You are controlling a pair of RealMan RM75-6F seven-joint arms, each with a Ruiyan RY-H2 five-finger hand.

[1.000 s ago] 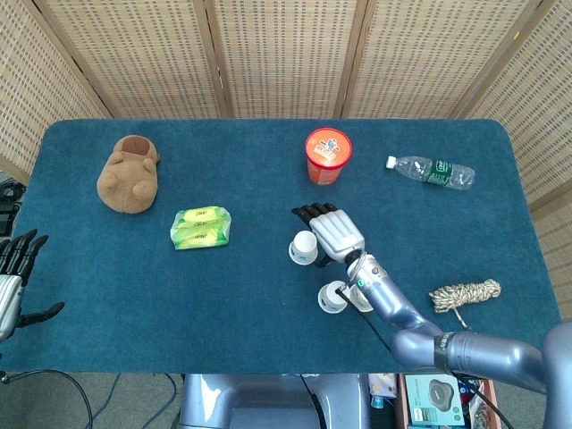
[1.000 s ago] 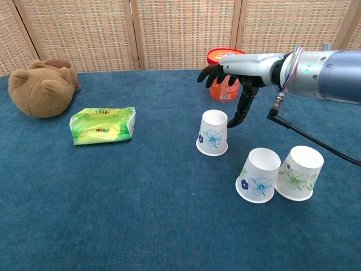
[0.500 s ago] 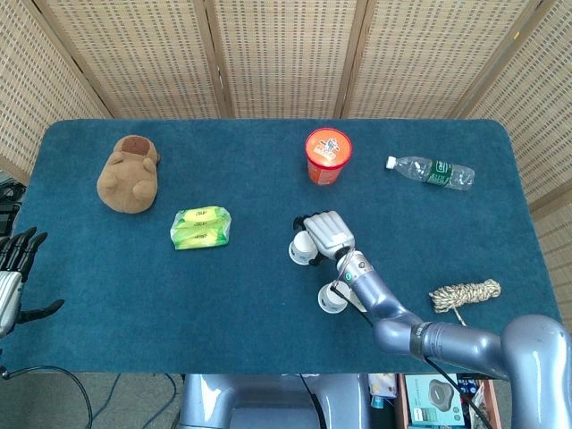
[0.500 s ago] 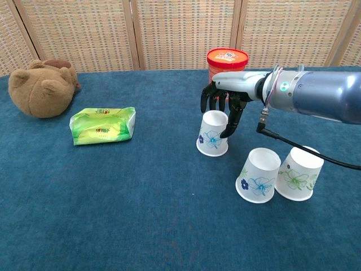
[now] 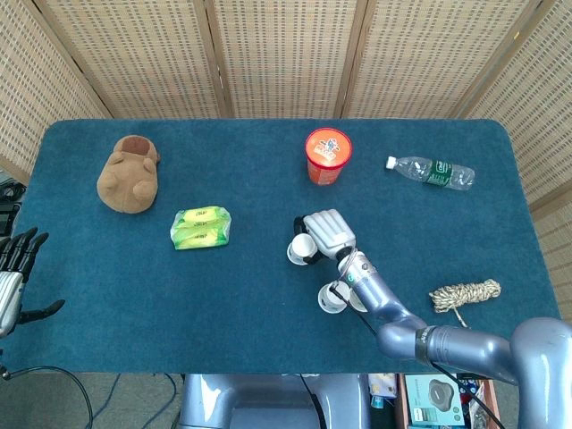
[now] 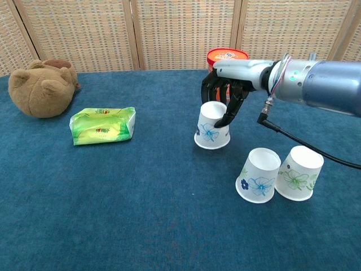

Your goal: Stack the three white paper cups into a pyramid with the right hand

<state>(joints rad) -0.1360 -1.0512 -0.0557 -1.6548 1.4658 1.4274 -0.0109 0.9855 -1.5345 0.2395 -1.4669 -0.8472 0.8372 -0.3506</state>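
Observation:
Three white paper cups with flower prints stand upside down. My right hand (image 6: 225, 93) comes down from above and grips the base of the left cup (image 6: 211, 134), which is tilted and raised slightly off the blue tablecloth. In the head view the right hand (image 5: 327, 231) covers only a small part of that cup (image 5: 298, 253). The other two cups (image 6: 259, 175) (image 6: 299, 166) stand side by side to the front right, touching each other. In the head view, one of them (image 5: 331, 298) shows beside my forearm. My left hand (image 5: 12, 271) hangs open off the table's left edge.
A red tub (image 6: 226, 61) stands just behind my right hand. A green packet (image 6: 102, 125) and a brown plush bear (image 6: 40, 88) lie to the left. A water bottle (image 5: 431, 172) and a coil of rope (image 5: 465, 293) lie on the right side.
My right hand came down onto the left cup, closed its fingers on it, then lifted and tilted it slightly. The other two cups and my left hand did not move.

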